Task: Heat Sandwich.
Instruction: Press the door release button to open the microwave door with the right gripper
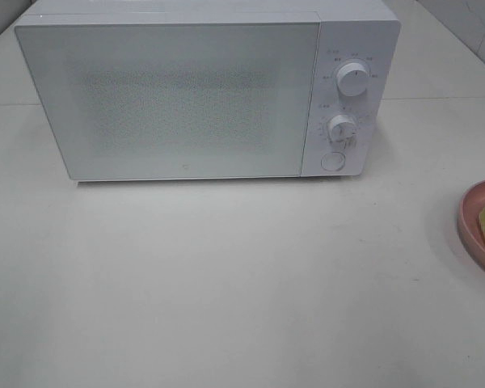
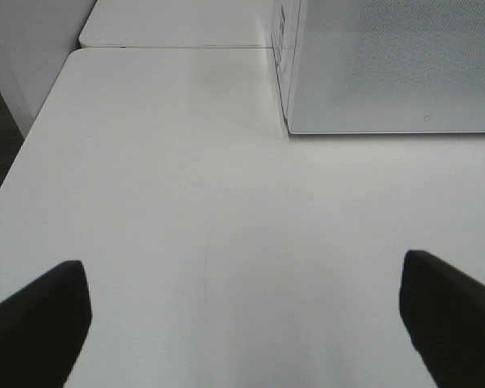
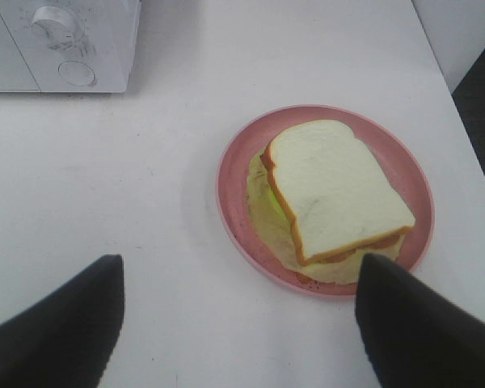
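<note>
Between the fingers of your right gripper (image 3: 238,331), spread wide, you hold nothing; the sandwich (image 3: 335,190) lies just ahead of them on its plate (image 3: 229,174), untouched. Your left gripper (image 2: 242,331) is equally wide apart and empty above the table (image 2: 186,186), with the microwave (image 2: 404,73) farther ahead, its door (image 1: 170,89) closed. You have, by my reading, done none of the task yet: the door needs opening, the sandwich must go inside, the door must close, and a dial (image 1: 353,79) has to be turned.
</note>
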Tool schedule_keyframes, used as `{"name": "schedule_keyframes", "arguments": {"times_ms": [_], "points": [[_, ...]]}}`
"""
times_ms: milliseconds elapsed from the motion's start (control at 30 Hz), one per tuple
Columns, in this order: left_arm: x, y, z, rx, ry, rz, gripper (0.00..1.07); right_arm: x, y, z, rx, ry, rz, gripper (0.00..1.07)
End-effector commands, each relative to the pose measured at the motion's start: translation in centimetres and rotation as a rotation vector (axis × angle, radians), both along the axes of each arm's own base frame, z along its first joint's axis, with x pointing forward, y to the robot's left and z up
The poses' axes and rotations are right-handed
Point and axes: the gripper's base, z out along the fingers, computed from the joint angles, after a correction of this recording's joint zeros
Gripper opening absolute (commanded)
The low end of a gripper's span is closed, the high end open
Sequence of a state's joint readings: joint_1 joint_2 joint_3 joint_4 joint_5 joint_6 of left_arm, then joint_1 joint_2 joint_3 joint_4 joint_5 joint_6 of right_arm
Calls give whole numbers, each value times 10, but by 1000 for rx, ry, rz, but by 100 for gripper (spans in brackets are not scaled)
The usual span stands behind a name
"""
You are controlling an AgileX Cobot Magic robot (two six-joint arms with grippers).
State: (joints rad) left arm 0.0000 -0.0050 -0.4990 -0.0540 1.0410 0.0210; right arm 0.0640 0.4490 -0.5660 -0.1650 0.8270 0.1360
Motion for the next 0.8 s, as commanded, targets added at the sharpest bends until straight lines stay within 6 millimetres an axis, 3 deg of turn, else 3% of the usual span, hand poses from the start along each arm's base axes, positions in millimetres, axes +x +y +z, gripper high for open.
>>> {"name": "schedule_keyframes", "arguments": {"times_ms": [33, 800], "points": [[-3, 0, 0, -3, -29, -1, 98, 14, 1, 1, -7, -11, 7, 76], [-3, 0, 0, -3, -29, -1, 98, 102, 12, -19, 3, -57, 78, 76]]}}
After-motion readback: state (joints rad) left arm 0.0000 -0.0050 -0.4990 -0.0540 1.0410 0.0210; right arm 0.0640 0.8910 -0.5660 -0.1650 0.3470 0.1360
